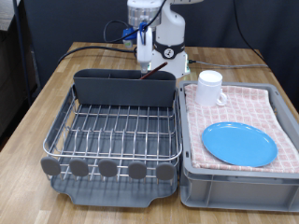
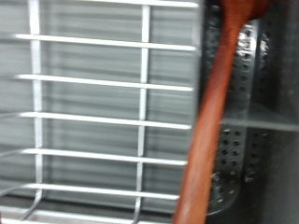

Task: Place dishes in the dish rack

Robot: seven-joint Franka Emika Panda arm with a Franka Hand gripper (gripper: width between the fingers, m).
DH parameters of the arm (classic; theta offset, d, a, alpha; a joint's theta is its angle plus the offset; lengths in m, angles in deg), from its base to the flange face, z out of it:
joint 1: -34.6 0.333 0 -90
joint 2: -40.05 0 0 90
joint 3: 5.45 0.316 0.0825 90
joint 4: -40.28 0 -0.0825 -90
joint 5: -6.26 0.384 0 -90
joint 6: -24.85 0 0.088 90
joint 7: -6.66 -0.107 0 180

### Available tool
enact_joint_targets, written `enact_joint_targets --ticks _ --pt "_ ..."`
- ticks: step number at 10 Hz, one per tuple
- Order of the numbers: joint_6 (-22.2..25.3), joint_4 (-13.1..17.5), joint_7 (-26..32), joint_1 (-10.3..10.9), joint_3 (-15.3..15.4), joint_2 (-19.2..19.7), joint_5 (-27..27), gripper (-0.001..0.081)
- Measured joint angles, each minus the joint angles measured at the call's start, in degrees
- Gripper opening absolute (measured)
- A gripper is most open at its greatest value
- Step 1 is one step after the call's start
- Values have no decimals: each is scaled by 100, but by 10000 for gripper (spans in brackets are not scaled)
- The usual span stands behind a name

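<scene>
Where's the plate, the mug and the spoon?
plate (image 1: 239,143), exterior view, middle of its blue face.
mug (image 1: 210,88), exterior view, white side wall.
spoon (image 2: 209,121), wrist view, middle of the wooden handle.

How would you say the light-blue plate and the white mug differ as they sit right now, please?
The light-blue plate is flat and wide; the white mug is tall and narrow, with a handle. The plate lies nearer the exterior view's bottom, the mug nearer its top. Both rest on the pink checked towel in the grey bin, not in the dish rack, away from the claw.
</scene>
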Motion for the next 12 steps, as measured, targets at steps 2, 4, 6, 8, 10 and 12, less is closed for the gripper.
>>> enact_joint_targets --ticks 2,4,6,8,10,12 --pt "519 260 -320 30 510 -176 -115 801" --pt "1139 592 -468 129 844 -308 -24 802" --pt "1377 712 -498 157 909 -320 19 802" --pt "1325 895 178 249 859 -257 18 802" --pt "1335 1343 857 488 789 7 183 802" --pt "1357 1776 1225 721 776 385 553 802"
